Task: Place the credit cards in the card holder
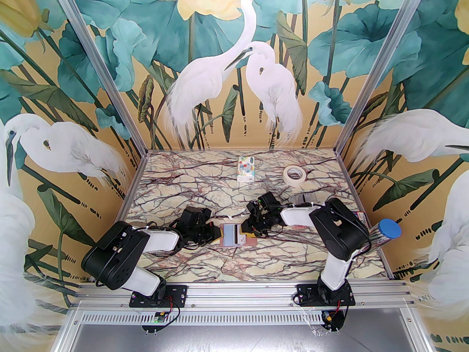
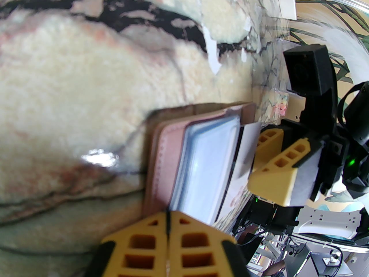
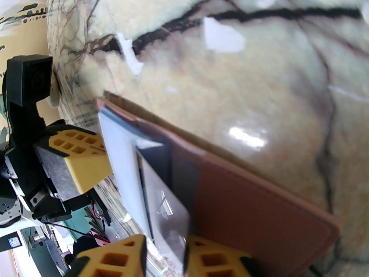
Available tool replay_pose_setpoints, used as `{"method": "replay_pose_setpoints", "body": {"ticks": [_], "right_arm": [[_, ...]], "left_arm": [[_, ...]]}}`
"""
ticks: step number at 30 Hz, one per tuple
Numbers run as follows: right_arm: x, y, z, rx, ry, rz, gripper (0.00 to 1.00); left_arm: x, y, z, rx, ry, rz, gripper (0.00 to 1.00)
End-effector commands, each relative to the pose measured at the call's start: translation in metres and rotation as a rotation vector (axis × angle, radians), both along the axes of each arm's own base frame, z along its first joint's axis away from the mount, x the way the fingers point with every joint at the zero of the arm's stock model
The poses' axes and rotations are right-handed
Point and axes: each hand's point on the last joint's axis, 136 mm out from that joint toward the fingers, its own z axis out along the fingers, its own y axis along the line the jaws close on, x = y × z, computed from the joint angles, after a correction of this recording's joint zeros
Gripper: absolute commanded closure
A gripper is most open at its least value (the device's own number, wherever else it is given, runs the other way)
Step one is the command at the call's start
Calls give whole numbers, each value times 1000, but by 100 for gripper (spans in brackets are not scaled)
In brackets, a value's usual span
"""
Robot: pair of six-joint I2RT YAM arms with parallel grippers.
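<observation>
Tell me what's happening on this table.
A robot is loading a card into an open card holder. The left gripper is shut at the holder's left edge, apparently steadying it. The right gripper stands open around the card, which seems partly tucked into a sleeve.

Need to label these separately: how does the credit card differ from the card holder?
The card holder is dusty pink, leather-like, with pale blue lining; the credit card is whitish with a dark stripe. The card holder lies open on the table; the credit card appears partly tucked into its lining. The card holder is bigger and thicker than the credit card. Both are flat rectangles.
</observation>
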Motion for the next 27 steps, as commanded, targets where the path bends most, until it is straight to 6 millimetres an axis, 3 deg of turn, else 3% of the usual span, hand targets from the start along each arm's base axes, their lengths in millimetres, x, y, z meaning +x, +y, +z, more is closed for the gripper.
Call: {"method": "replay_pose_setpoints", "body": {"ticks": [1,6,10,27], "right_arm": [[-3,-13,-11,-103,-1,-9,59],[4,-20,-3,-177,-51,-16,47],[4,-18,1,-221,-69,-19,44],[8,-5,-4,-292,-61,-15,64]], "left_arm": [[-29,25,-46,176,132,22,96],[-29,25,-45,177,130,22,96],[-29,25,-45,178,131,22,96],[-27,24,-44,176,127,18,96]]}}
